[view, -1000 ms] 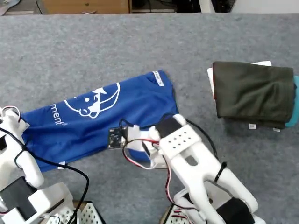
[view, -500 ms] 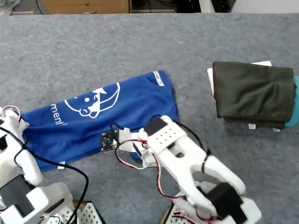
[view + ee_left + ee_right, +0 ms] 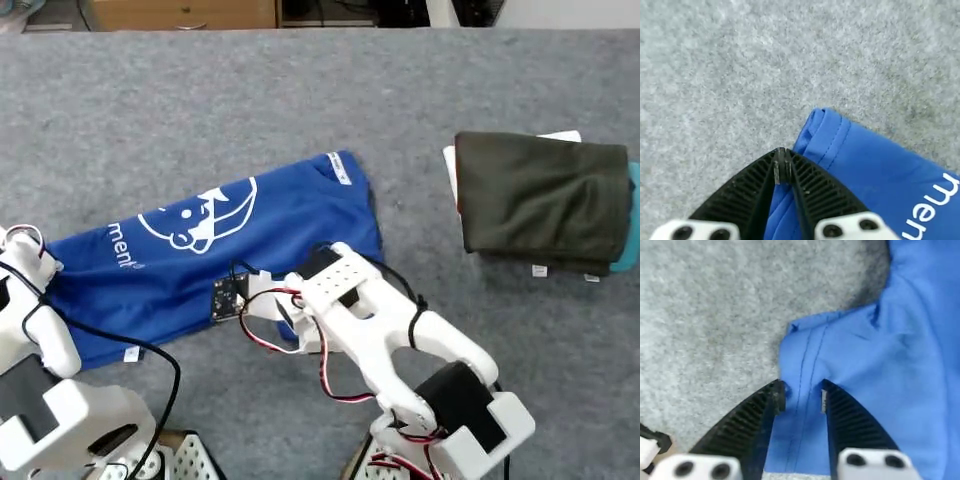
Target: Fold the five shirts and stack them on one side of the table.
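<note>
Grey carpeted table [image 3: 300, 90] with a flat blue shirt [image 3: 200, 250] and, well apart, a stack of folded shirts [image 3: 540, 200].

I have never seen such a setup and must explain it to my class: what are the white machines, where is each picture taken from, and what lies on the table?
The white machines are two robot arms, the left arm and the right arm, at a grey felt-covered table. The high view looks down from a fixed camera; the other two pictures come from a camera on each arm's wrist, looking along its black ribbed end effector. A blue shirt with white print lies stretched across the table. On the right of the high view sits a stack of folded shirts, a dark olive one on top. The left end effector is shut on an edge of the blue shirt. The right end effector is open, its jaws either side of the shirt's stitched hem.
</note>
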Robot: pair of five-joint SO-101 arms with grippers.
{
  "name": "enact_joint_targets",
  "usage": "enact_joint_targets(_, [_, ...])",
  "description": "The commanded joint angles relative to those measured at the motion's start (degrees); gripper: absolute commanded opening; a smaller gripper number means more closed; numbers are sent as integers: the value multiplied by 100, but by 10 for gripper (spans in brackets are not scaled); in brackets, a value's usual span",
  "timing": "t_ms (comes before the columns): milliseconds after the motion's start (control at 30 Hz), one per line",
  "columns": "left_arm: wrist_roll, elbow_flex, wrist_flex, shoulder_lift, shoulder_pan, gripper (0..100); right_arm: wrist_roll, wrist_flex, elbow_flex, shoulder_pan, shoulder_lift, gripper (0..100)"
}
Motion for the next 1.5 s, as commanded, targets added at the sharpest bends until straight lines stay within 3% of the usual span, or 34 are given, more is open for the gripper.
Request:
enact_joint_targets(0, [35, -237, 26, -48, -62, 19, -53, -167, -13, -22, 180, 87])
enact_joint_targets(267, [35, -229, 26, -48, -62, 19, -229, -255, -13, 84, 171, 0])
enact_joint_targets(533, [35, -229, 26, -48, -62, 19, -360, 158, -708, 796, 180, 2])
enact_joint_targets(800, [35, -246, 18, -13, -26, 19, -149, 1899, -2985, 804, 629, 3])
enact_joint_targets(1167, [35, -246, -9, -13, -26, 19, 1073, 4202, -8374, 1130, 4048, 3])
enact_joint_targets(1300, [35, -246, -9, -13, -18, 19, 1591, 4220, -9780, 989, 4954, 5])
enact_joint_targets(1467, [35, -246, -9, -13, -18, 19, 1916, 4176, -10501, 602, 5552, 5])
